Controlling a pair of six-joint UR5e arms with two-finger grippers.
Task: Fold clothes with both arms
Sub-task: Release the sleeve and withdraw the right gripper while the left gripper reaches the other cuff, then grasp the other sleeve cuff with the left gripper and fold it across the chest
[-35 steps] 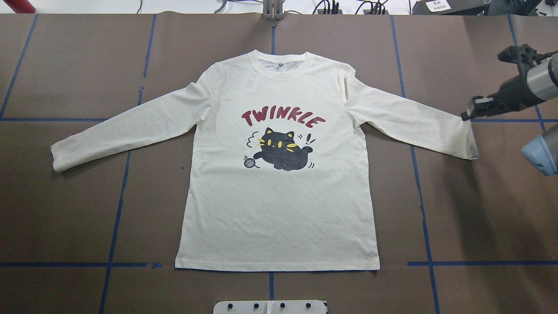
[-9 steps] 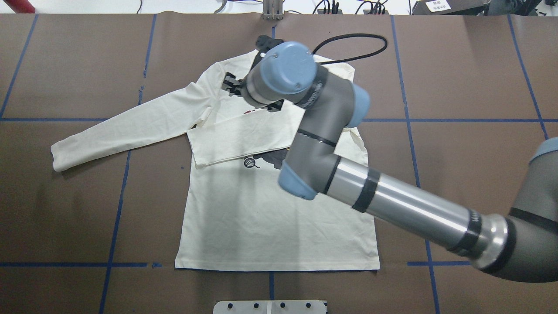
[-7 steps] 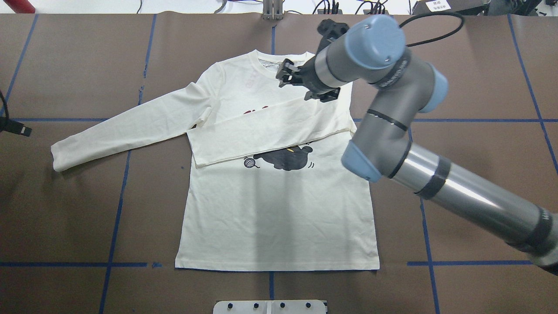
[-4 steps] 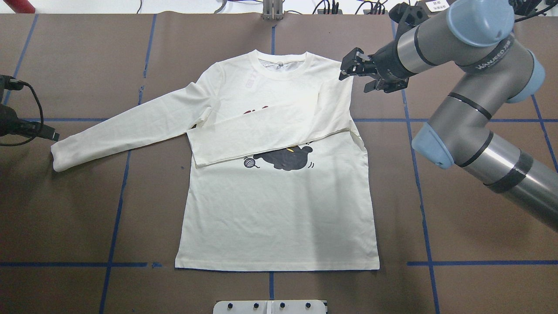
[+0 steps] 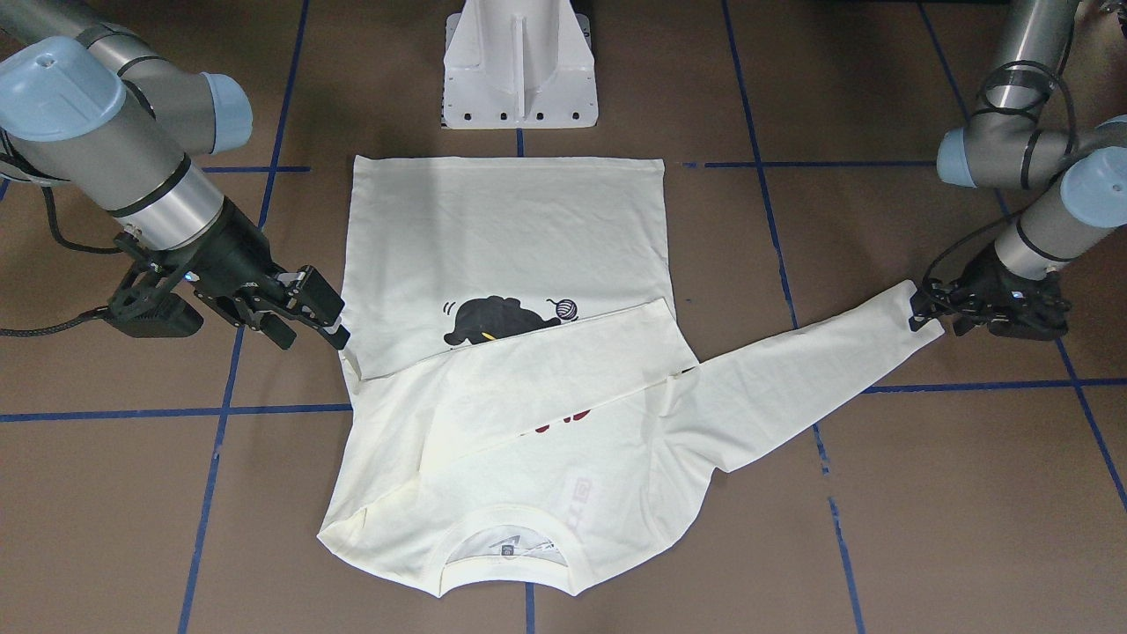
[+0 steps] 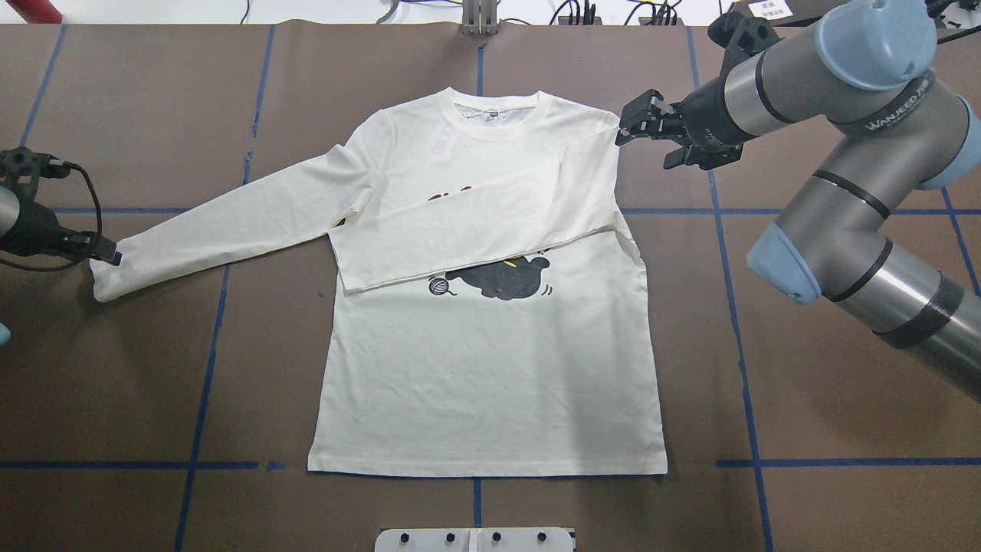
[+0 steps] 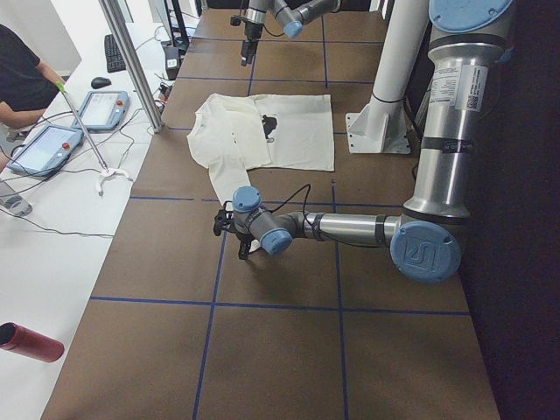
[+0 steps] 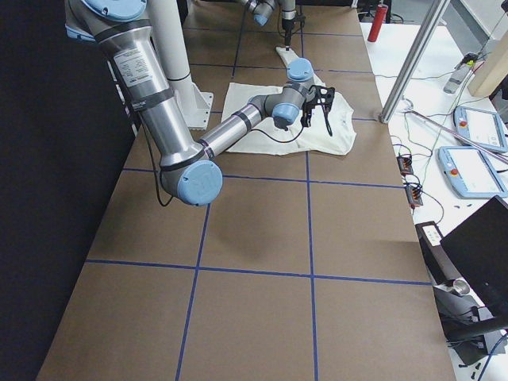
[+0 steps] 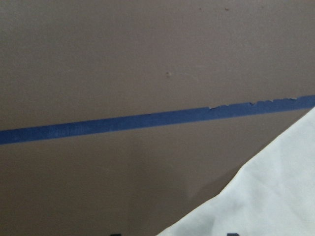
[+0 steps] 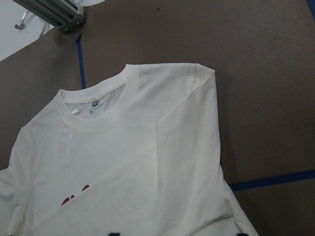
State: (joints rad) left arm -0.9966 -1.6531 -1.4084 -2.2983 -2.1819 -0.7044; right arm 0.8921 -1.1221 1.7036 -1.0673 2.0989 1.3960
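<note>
Overhead vs front cams face opposite; both show T-shirt.

You'll find the right sleeve now folded across the chest, hiding most of the lettering. The right gripper has backed off beside that shoulder; the left gripper has arrived at the other cuff.

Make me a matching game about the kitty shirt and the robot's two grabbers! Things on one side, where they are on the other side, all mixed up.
Things:
1. cat print
2. left gripper
3. right gripper

Places:
A. open, beside a shoulder of the T-shirt
B. half hidden under the folded sleeve
C. at the cuff of the stretched-out sleeve

Pairs: 1-B, 2-C, 3-A.
</note>
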